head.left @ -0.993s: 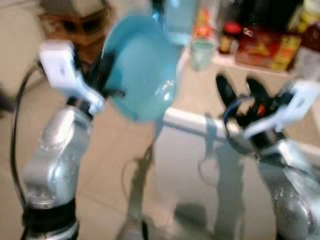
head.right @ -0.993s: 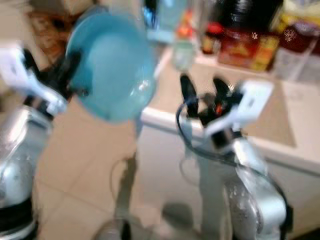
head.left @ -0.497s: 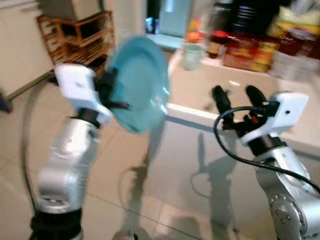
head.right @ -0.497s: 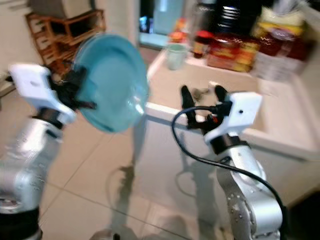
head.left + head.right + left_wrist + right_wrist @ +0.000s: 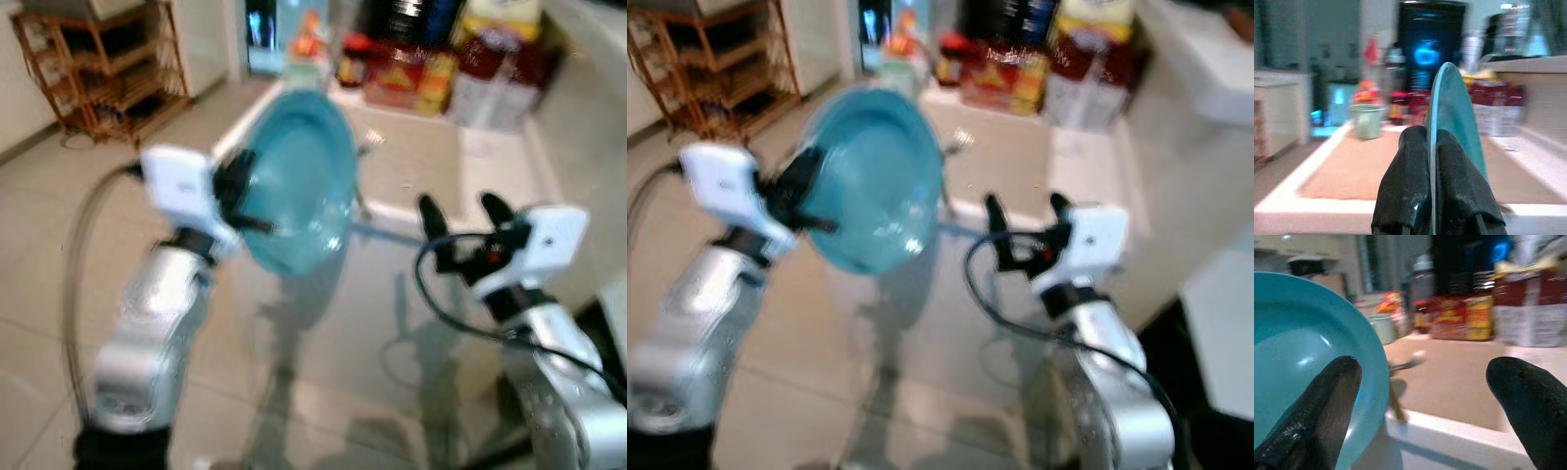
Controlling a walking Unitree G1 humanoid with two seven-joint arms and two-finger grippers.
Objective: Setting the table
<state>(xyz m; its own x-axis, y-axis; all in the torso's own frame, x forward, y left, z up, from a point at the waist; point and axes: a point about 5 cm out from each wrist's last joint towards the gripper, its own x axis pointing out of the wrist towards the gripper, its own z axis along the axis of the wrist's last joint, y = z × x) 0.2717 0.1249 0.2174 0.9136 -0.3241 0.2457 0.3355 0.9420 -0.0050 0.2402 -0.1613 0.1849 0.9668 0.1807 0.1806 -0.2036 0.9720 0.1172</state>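
A round teal plate [image 5: 302, 186] is held up on edge in front of me, and my left gripper [image 5: 235, 188] is shut on its rim. In the left wrist view the two black fingers [image 5: 1410, 181] pinch the plate [image 5: 1449, 127] from both sides. My right gripper [image 5: 462, 217] stands open to the right of the plate, with nothing between its fingers. A white table with a tan mat [image 5: 411, 166] lies just beyond both grippers. A piece of cutlery [image 5: 1403, 366] rests on the mat near its edge.
Along the table's far side stand a pale green cup [image 5: 1367, 122], jars and red food packets [image 5: 411, 73]. A wooden shelf rack [image 5: 93, 69] stands at the far left on the tiled floor [image 5: 59, 255]. A white counter [image 5: 1215, 59] runs along the right.
The whole view has shifted as I turned to the right, and the table now sits more in the middle. The plate stays in my left gripper; the right gripper stays open.
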